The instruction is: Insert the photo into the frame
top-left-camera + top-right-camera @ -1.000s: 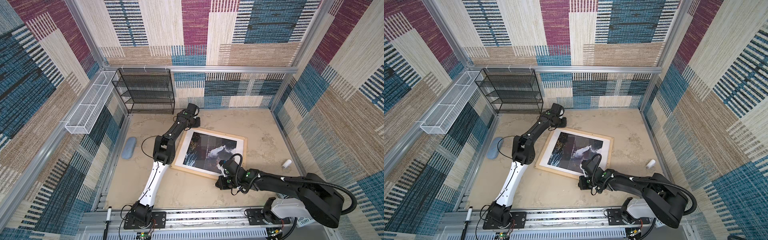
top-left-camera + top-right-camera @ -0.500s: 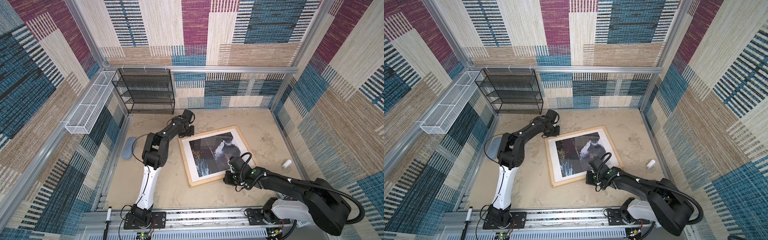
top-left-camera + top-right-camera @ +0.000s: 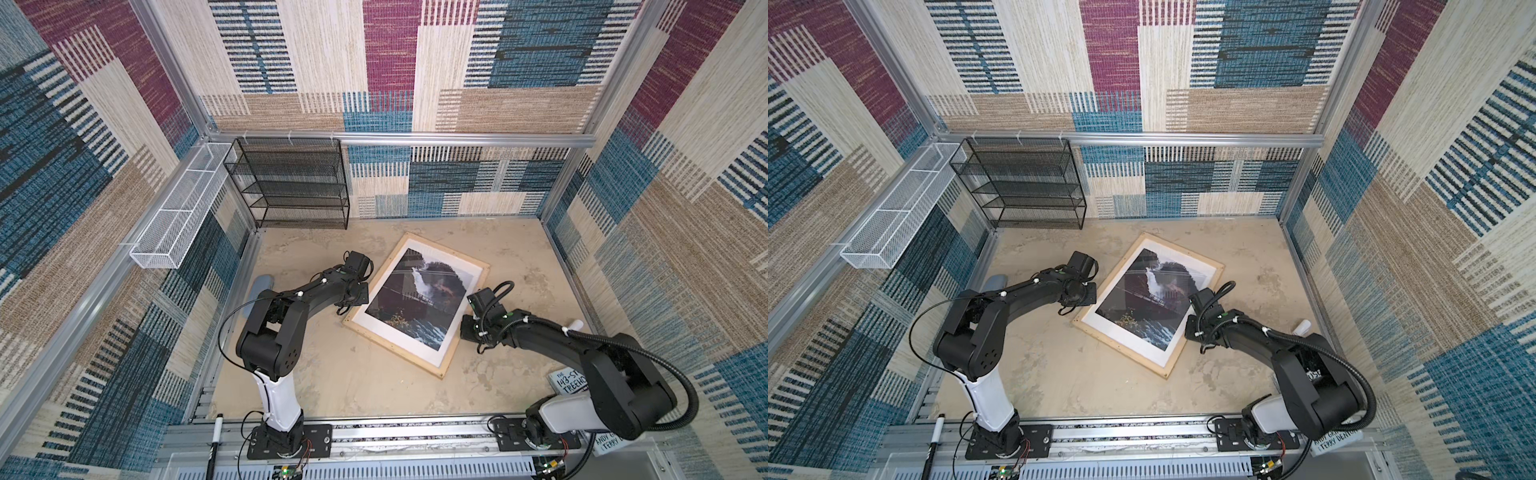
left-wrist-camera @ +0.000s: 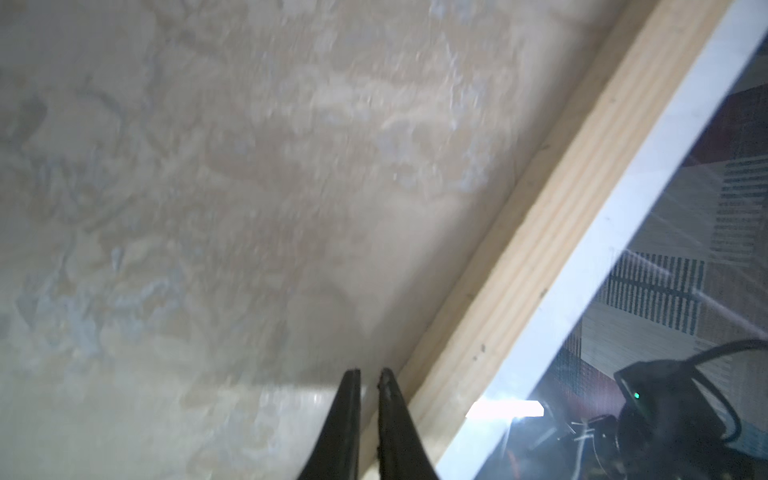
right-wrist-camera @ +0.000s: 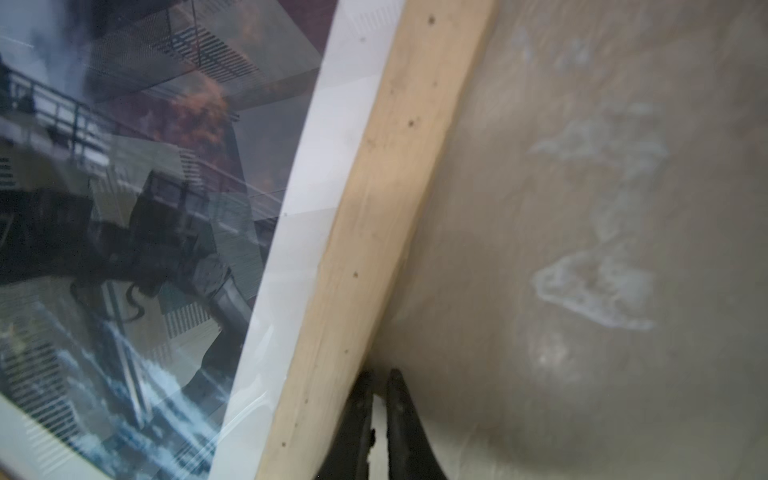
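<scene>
The photo (image 3: pixel 419 299) lies flat inside the frame (image 3: pixel 393 348), its white border running along the inner side of the pale wood. The frame rests askew on the tabletop (image 3: pixel 332 374), near the middle, one corner pointing at the back wall. The print's surface is glossy.

The left gripper (image 4: pixel 369 374) sits just beside the outer side of one long strip of the frame. Its jaws are drawn almost together with only a slit between them, and nothing is in the slit. The right gripper (image 5: pixel 380 374) stands likewise at the opposite long strip, its jaws nearly closed on nothing. Whether either finger presses the wood I cannot tell.

Further out, a black mesh rack (image 3: pixel 291 183) stands against the back wall, well apart from the frame. A white wire basket (image 3: pixel 178 216) hangs on the left wall. A grey-blue pad (image 3: pixel 262 284) lies behind the left arm (image 3: pixel 307 291), and a small white cylinder (image 3: pixel 575 324) lies beyond the right arm (image 3: pixel 540 332). A book (image 3: pixel 569 382) lies by that arm's elbow, and a marker (image 3: pixel 216 436) lies on the front rail. Nothing rests on the print.

In both top views the wrists hide the fingertips, and only the wrist views show the jaws. The wrist views also show wall stripes and an arm mirrored in the print, but none of the surrounding objects.
</scene>
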You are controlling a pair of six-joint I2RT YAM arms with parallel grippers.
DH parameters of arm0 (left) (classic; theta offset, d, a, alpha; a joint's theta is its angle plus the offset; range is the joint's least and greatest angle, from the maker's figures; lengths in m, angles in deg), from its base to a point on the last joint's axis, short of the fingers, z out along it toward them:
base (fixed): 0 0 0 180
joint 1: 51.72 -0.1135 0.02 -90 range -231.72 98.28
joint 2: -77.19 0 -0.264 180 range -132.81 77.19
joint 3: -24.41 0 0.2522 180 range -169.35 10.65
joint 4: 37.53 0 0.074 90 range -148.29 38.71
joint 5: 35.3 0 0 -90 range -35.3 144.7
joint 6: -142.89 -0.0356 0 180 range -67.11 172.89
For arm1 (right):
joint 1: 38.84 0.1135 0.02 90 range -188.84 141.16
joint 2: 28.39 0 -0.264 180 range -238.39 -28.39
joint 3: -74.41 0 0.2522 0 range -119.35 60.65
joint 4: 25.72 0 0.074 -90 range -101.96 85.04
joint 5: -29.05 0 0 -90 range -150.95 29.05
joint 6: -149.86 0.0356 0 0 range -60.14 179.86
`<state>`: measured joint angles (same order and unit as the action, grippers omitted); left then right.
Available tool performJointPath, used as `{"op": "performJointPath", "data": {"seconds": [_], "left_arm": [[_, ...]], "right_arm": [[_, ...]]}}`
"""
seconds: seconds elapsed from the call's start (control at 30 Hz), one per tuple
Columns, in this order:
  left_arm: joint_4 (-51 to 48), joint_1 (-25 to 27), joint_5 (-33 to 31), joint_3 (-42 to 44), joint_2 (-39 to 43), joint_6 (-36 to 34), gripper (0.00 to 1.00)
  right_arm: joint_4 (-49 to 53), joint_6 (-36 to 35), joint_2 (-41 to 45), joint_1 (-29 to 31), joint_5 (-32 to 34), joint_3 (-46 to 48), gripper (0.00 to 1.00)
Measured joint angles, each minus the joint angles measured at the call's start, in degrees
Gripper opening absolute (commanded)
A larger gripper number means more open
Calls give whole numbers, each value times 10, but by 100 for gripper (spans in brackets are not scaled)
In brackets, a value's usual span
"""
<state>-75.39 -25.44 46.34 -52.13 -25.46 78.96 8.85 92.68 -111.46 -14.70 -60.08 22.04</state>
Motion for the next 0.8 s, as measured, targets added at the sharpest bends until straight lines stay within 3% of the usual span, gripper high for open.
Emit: {"op": "performJointPath", "data": {"seconds": [0.37, 0.53, 0.7, 0.8], "left_arm": [[-75, 85, -7, 131, 110, 74, 18], [-107, 83, -17, 115, 108, 82, 32], [-118, 85, -15, 49, 140, 66, 47], [-125, 59, -43, 15, 182, 43, 52]], "right_arm": [[15, -70, -60, -14, 24, -78, 14], [17, -73, -46, -17, 17, -79, 15], [-1, -82, 9, -61, -30, -98, 27], [-15, -91, 38, -108, -33, -121, 46]]}}
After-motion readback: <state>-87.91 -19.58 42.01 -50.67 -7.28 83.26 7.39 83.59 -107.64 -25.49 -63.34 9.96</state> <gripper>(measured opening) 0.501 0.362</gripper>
